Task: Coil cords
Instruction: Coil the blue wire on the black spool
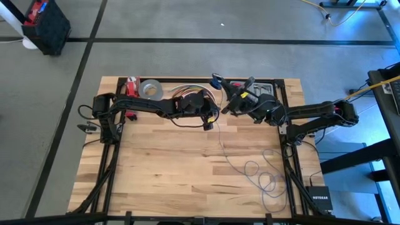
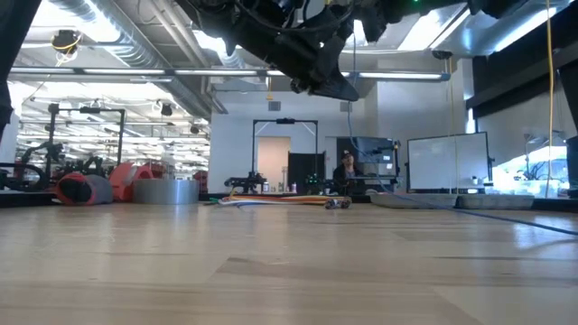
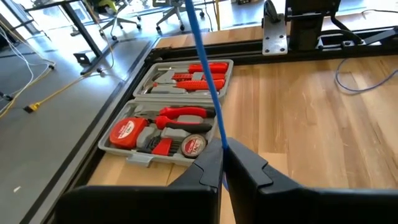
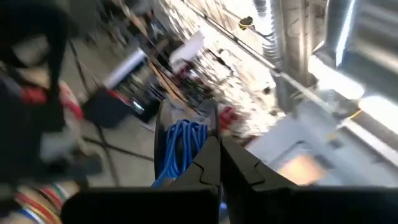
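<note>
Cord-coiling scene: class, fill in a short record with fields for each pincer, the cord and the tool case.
left pincer: shut on the cord, raised above the table
right pincer: shut on a coiled bundle of the cord, raised near the table's far edge
cord: blue, stretched taut from the left pincer; loose loops lie on the table
tool case: open, red-handled tools inside

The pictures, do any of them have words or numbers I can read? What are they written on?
"NETGEAR": white letters on the small black box beside the table's corner, in the high view.
Round labels on the tape measures in the open tool case: too blurred to read.
Roll of grey tape: no readable print.
Screens and whiteboards in the room behind, low view: nothing legible.
</note>
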